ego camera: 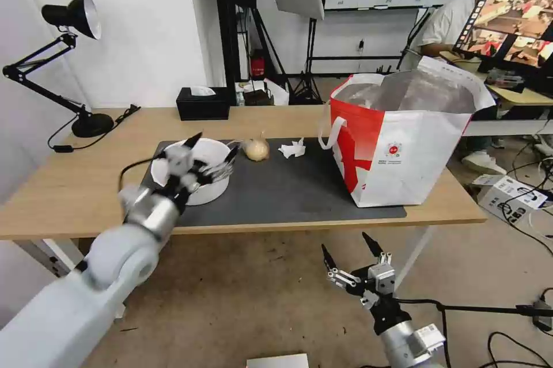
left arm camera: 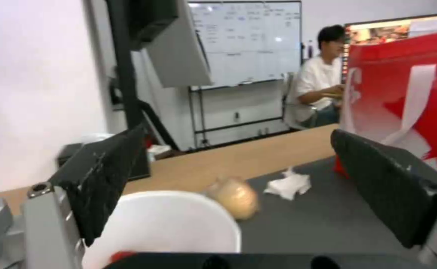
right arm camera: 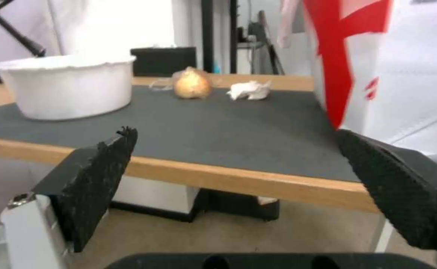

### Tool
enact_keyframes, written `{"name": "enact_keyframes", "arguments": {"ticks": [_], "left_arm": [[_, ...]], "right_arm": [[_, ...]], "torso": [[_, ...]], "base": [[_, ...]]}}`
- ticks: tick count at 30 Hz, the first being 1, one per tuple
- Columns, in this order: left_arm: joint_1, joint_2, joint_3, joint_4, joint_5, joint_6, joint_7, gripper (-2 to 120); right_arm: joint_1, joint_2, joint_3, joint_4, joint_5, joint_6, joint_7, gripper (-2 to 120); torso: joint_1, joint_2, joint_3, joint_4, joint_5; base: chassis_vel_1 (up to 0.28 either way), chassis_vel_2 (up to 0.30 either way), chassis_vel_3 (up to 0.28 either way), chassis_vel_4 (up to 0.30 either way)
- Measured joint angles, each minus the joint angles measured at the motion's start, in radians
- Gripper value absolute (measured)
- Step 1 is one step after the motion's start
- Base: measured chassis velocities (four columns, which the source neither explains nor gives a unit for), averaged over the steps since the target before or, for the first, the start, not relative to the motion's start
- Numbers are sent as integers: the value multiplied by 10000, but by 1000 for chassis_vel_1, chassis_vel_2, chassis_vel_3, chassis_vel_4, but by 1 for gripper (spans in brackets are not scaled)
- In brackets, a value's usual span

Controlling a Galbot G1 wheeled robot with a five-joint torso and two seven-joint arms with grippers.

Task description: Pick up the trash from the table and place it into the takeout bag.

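The left gripper (ego camera: 212,148) hovers over the white round bowl (ego camera: 214,184) on the dark grey mat (ego camera: 299,195), fingers spread wide and holding nothing. Beside the bowl lie a beige knotted lump (ego camera: 257,149) and a crumpled tissue (ego camera: 292,149), then the takeout bag (ego camera: 403,149). The right gripper (ego camera: 351,250) hangs spread below the mat's table edge

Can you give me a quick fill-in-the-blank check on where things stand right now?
1. The left gripper hangs with its fingers ____ over the white bowl.
2. The right gripper waits below the edge of the ____.
3. The crumpled tissue lies between the beige lump and the ____.
4. All three pieces of trash rest on the dark grey ____.

Missing words: open; table; takeout bag; mat.
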Motion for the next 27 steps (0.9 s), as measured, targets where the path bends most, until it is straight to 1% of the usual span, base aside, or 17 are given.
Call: {"name": "enact_keyframes", "arguments": {"ticks": [1,2,3,4,5,6,7,8,10,12,14,16,18,20,27], "left_arm": [[98,-102,8,35,206,-109,4,100],[98,-102,8,35,206,-109,4,100],[514,-333,-103,16,602,-293,5,100],[834,-488,-278,-35,802,-397,-16,100],[1134,-636,-475,-106,951,-498,-28,100],[1134,-636,-475,-106,951,-498,-28,100],[1513,-835,-711,-174,1114,-604,-33,100],[2061,-1185,-1076,-235,1342,-781,-44,100],[2238,-1316,-1194,-246,1425,-851,-47,100],[2791,-1721,-1505,-252,1716,-1043,-52,100],[2882,-1789,-1544,-261,1766,-1070,-52,100],[3316,-2145,-1657,-343,2013,-1132,-51,100],[3413,-2235,-1673,-346,2112,-1132,-53,100],[3728,-2495,-1770,-365,2515,-1124,-70,100],[4198,-2758,-1963,-404,2631,-1098,-61,100]], "right_arm": [[-185,131,192,76,-28,75,2,100],[-185,131,192,76,-28,75,2,100],[-342,268,359,161,-34,147,36,100],[-347,302,409,186,-34,171,72,100],[-342,316,428,191,-34,179,98,100],[-342,316,428,191,-34,179,98,100],[-335,319,430,191,-33,179,122,100],[-323,307,450,191,-39,181,153,100],[-335,295,462,191,-46,186,171,100],[-413,262,529,203,-68,229,234,100],[-425,258,540,208,-70,238,242,100],[-487,241,598,235,-83,293,273,100],[-490,235,603,235,-87,297,274,100],[-444,229,602,160,-111,309,279,100],[-324,239,548,-49,-116,340,311,100]], "torso": [[0,0,0,-5,0],[0,0,0,-5,0],[1,0,1,-25,-6],[1,0,1,-18,-4],[2,0,1,-18,2],[2,0,1,-18,2],[1,-1,1,-8,4],[0,0,1,-4,-2],[0,0,1,-4,0],[1,-1,1,-8,-1],[1,-1,1,-9,0],[0,-1,1,-9,1],[0,-1,1,-9,0],[1,-2,1,-9,-1],[2,-1,1,-9,1]], "base": [[0,0,0,0],[0,0,0,0],[0,0,0,0],[0,0,0,0],[0,0,0,0],[0,0,0,0],[0,0,0,0],[0,0,0,0],[0,0,0,0],[0,0,0,0],[0,0,0,0],[0,0,0,0],[0,0,0,0],[0,0,0,0],[0,0,0,0]]}}
